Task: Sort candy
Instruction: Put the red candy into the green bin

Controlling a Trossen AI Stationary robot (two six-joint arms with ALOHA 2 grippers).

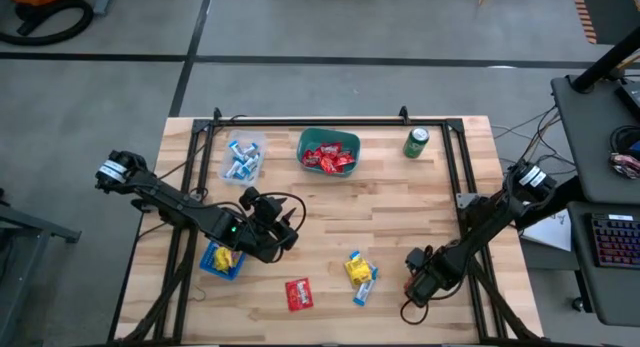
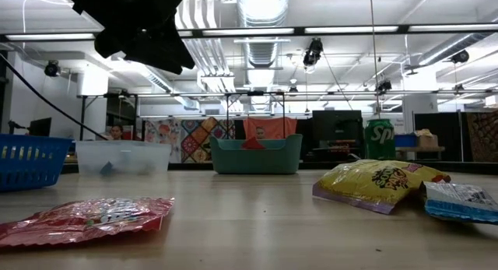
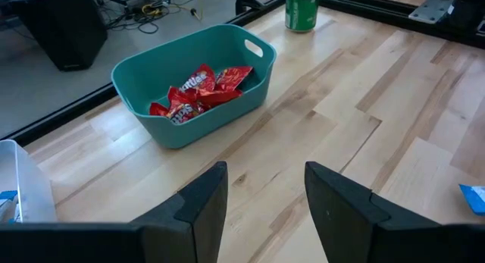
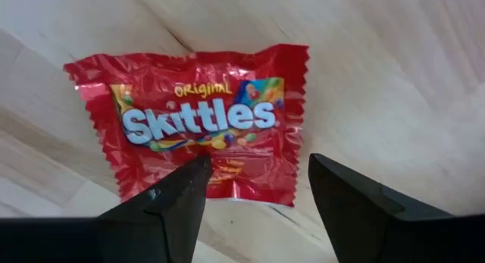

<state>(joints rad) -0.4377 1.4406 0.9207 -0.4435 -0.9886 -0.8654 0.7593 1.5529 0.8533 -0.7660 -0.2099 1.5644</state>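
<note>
My right gripper (image 1: 414, 271) hovers open near the table's right front. In its wrist view, the left finger is over, and the right finger beside, a red Skittles packet (image 4: 198, 125) lying flat on the wood, without touching it. My left gripper (image 1: 284, 235) is open and empty (image 3: 265, 206) over the table's left middle, facing the teal bin. Loose on the table lie another red packet (image 1: 298, 294), a yellow packet (image 1: 355, 266) and a blue-and-white wrapper (image 1: 364, 285). The low view also shows the red packet (image 2: 85, 219), the yellow packet (image 2: 380, 183) and the blue-and-white wrapper (image 2: 463, 201).
A teal bin (image 1: 349, 139) holds red packets, a clear tub (image 1: 258, 140) holds blue-and-white sweets, and a blue basket (image 1: 208, 267) beside my left gripper holds yellow ones. A green can (image 1: 417, 142) stands at the far right. A black frame runs along the table's edges.
</note>
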